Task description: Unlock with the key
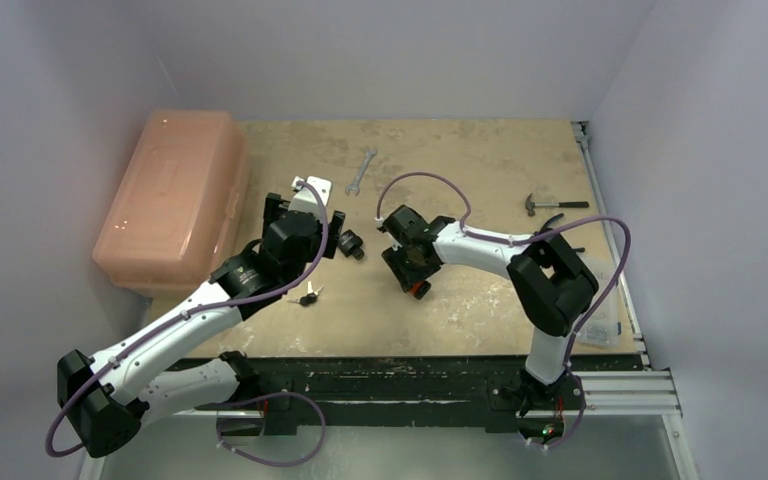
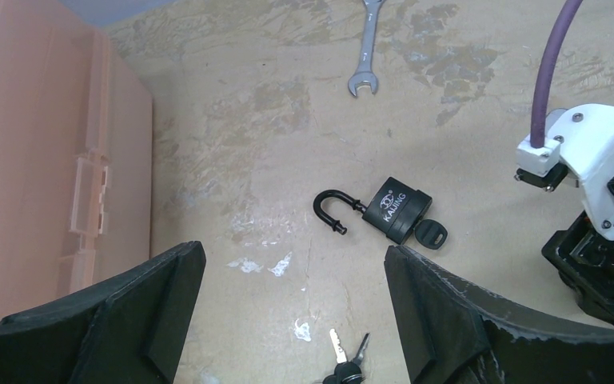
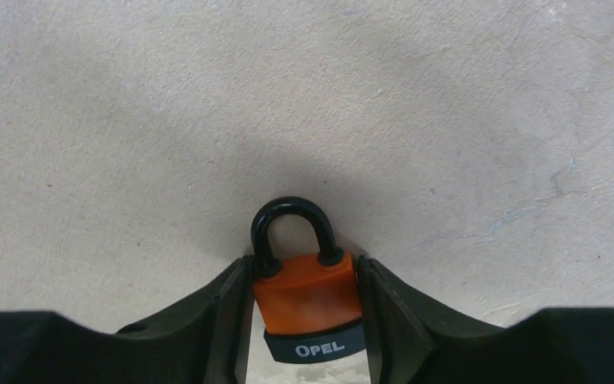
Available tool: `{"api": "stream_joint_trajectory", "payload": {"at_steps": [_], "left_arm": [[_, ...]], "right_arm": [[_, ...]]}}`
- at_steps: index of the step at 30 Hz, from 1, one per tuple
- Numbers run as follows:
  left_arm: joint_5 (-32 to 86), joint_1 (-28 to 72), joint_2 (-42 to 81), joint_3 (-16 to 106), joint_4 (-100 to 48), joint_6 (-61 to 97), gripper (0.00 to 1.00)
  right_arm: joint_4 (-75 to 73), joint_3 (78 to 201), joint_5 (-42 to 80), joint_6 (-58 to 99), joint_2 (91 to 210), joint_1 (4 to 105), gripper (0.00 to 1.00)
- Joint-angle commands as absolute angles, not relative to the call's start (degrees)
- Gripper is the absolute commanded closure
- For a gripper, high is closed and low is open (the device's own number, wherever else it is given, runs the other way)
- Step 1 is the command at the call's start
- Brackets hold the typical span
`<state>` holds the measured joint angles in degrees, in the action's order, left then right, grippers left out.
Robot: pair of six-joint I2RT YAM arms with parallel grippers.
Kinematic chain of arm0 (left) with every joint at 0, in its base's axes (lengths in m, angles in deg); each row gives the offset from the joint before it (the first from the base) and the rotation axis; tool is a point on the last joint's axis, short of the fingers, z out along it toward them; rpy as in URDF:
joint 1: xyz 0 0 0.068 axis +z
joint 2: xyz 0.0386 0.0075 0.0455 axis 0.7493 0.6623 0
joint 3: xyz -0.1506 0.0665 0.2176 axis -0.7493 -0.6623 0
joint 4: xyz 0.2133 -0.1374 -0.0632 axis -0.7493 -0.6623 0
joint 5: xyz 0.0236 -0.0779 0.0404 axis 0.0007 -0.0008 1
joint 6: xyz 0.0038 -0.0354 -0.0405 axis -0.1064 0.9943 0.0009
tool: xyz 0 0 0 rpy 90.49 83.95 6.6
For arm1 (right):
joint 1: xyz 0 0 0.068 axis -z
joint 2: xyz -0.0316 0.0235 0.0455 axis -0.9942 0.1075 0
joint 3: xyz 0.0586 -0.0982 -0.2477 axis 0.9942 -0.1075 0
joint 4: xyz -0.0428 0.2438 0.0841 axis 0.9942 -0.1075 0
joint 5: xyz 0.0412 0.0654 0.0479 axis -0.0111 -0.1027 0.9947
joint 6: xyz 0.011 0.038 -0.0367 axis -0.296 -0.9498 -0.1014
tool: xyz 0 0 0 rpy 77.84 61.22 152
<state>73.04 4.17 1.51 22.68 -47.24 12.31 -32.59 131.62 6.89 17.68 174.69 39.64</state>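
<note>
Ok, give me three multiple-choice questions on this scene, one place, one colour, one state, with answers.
1. Where does the wrench lie?
A. in a drawer
B. on the table, beyond the black lock
C. on a shelf

2. What colour is the OPEL lock in the right claw?
A. blue
B. orange
C. green

3. The black lock's shackle is:
A. open
B. shut
C. missing

Answers: 1 B, it lies flat on the table; 2 B, its body is orange; 3 A, one shackle end hangs free of the body.
</note>
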Motion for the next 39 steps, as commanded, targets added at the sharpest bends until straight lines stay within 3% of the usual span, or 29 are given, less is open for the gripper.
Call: {"api": "stream_joint_trajectory", "payload": {"at_steps": [1,3,6,8,17,21,26,39], "left_arm": [[72.69,4.49,1.71,23.13,-46.84,11.27,0.10],[72.64,4.45,1.71,23.13,-46.84,11.28,0.10],[72.63,4.42,1.75,23.13,-46.84,11.27,0.10],[72.54,4.49,1.87,23.13,-46.84,11.28,0.11],[72.50,4.44,1.58,23.18,-46.93,11.32,0.11],[72.37,4.49,1.30,23.22,-47.01,11.28,0.11],[72.68,4.47,0.89,23.22,-47.17,11.43,0.11],[72.04,4.49,0.30,23.32,-47.19,11.45,0.11]], "right_arm": [[-35.60,128.99,4.45,15.61,172.88,39.37,0.61],[-34.19,128.01,4.48,14.46,172.58,39.35,0.69],[-30.43,126.85,7.26,8.51,170.64,39.48,0.95],[-26.88,125.62,7.84,1.32,168.11,39.59,1.00],[-9.16,114.98,8.17,-30.71,153.73,40.02,1.00],[-20.66,120.79,9.29,-39.72,158.62,41.36,1.00],[-34.06,130.74,11.31,-40.15,165.15,42.52,1.00],[-38.43,135.27,3.73,-43.22,171.00,42.96,1.00]]}}
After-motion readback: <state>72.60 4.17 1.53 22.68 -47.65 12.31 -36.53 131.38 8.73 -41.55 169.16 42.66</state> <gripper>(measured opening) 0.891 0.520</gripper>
